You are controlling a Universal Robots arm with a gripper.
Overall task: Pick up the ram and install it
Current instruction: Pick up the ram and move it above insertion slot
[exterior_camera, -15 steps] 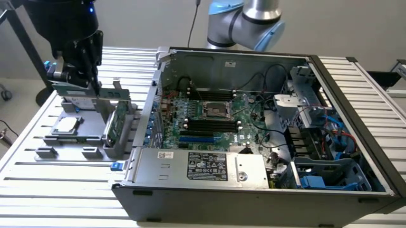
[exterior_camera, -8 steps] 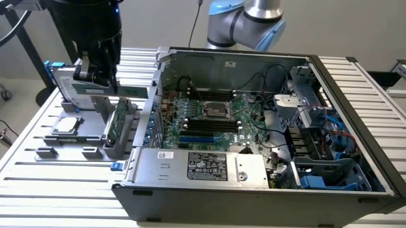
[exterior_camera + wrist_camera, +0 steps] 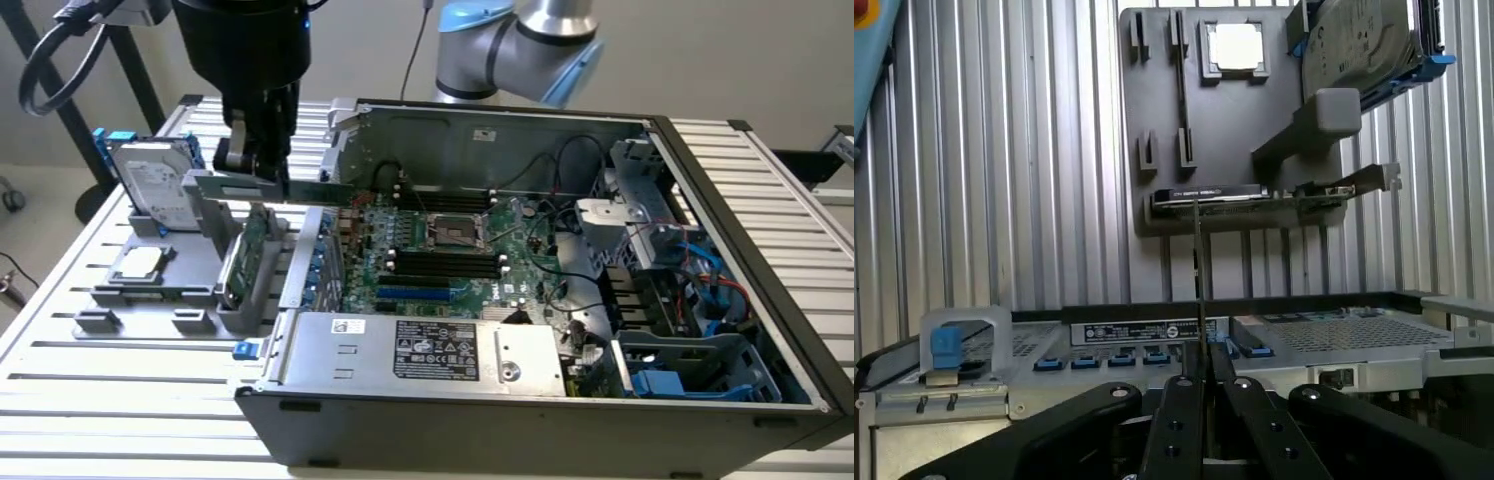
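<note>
Everything I am working over sits on a slatted aluminium table (image 3: pixel 120 400) (image 3: pixel 1004 150), which spreads out below the black two-fingered gripper (image 3: pixel 260 172) (image 3: pixel 1202 378). Below the gripper and off toward the exterior view's right lies the open black and grey metal computer case (image 3: pixel 534 425) (image 3: pixel 1334 335). Its green motherboard (image 3: pixel 441 245) faces up, and the row of black memory slots (image 3: pixel 447 265) on the board is well apart from the fingers.

Beneath the gripper, just beside the case wall, is the flat grey plastic parts tray (image 3: pixel 134 300) (image 3: pixel 1154 100). On the tray, to the exterior view's left of the gripper, a silver boxy hard drive in a blue frame (image 3: pixel 151 180) (image 3: pixel 1354 45) leans on a grey support. Lower than the gripper and close to the case, a broad green expansion card with a metal bracket (image 3: pixel 247 262) (image 3: pixel 1254 195) stands on edge in the tray.

The gripper's fingers are clamped together on the ram (image 3: pixel 323 190) (image 3: pixel 1198 270), a long, thin, dark green stick. It hangs clear of the tray, held level, with one end reaching from the fingers toward the case's upper corner. In the wrist view I see it edge-on, a thin line running out from between the fingertips.

Smallest is a square silver processor chip (image 3: pixel 138 263) (image 3: pixel 1234 45), flat in a tray pocket below the gripper, farther toward the exterior view's left.
</note>
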